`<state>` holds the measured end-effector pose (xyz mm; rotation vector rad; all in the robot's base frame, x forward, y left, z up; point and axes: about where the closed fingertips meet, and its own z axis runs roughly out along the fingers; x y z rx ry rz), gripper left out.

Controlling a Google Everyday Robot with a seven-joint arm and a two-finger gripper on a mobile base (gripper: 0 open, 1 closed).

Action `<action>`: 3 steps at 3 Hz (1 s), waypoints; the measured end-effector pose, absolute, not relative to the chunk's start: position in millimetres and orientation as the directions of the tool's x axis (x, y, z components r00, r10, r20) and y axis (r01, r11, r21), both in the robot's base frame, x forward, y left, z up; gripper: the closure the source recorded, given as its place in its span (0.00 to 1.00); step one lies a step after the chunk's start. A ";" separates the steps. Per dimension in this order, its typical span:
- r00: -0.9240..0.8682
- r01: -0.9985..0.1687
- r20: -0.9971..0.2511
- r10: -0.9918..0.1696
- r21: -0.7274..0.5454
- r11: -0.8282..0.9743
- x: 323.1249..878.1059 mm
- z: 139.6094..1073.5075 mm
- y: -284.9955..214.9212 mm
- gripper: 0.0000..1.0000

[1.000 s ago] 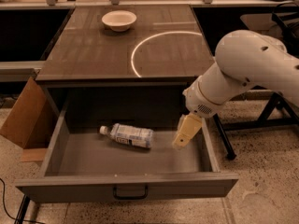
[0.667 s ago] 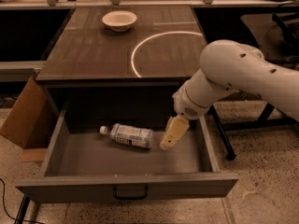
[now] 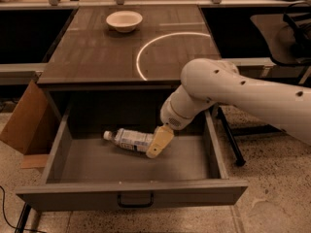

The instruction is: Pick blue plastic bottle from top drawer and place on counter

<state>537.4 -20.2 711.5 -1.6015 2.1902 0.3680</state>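
Moving leftward inside top drawer (image 3: 194, 194) | claw (image 3: 155, 148) is arriving at right end of blue plastic bottle (image 3: 127, 140) | claw state: cannot tell | grasp is nearing.

The counter (image 3: 97, 57), a dark brown glossy top, carries a white bowl (image 3: 124, 21) near its far edge, left of centre, and a thin white circle outline (image 3: 138, 64) marked on its right half. Below its front edge the top drawer (image 3: 121, 166) stands pulled out over a speckled floor (image 3: 272, 203). On the drawer's grey bottom the blue plastic bottle (image 3: 129, 140) lies on its side, cap to the left. The gripper (image 3: 159, 142) is down inside the drawer at the bottle's right end, seemingly touching it. A cardboard piece (image 3: 26, 125) leans beside the drawer's left wall, apparently resting on the floor.
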 end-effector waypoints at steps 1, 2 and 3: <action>-0.281 -0.948 -0.447 -0.850 -0.006 0.317 545.4 684.5 7.2 0.00; -0.272 -0.955 -0.447 -0.852 0.014 0.297 545.7 667.2 39.9 0.00; -0.272 -0.955 -0.447 -0.852 0.014 0.297 545.8 667.2 40.0 0.00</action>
